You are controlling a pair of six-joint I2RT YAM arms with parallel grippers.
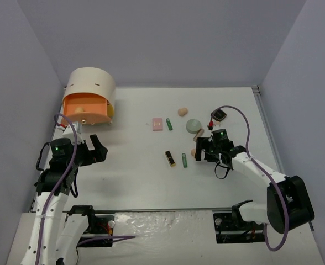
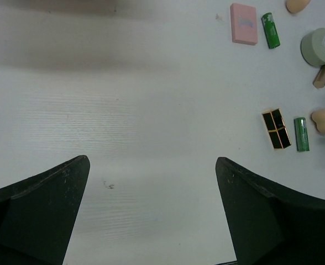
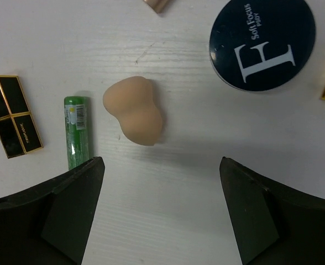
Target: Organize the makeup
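Note:
The makeup lies scattered right of the table's middle. A peach sponge (image 3: 134, 110) rests just ahead of my right gripper (image 3: 160, 165), which is open with only bare table between its fingers. Left of the sponge lie a green tube (image 3: 76, 131) and a gold-black tube (image 3: 11, 115). A dark blue round compact (image 3: 262, 41) sits ahead on the right. Farther back are a pink square compact (image 1: 157, 125), a second green tube (image 1: 169, 125), a sage round compact (image 1: 193, 126), another sponge (image 1: 183, 111) and a black square compact (image 1: 220, 115). My left gripper (image 1: 100, 149) hangs open over bare table, far left of the makeup.
A cream drum-shaped box (image 1: 90, 85) stands at the back left with an orange drawer (image 1: 88, 107) pulled out toward the table. A beige tube (image 2: 324, 73) lies beside the sage compact (image 2: 319, 47). Grey walls close in the table on three sides.

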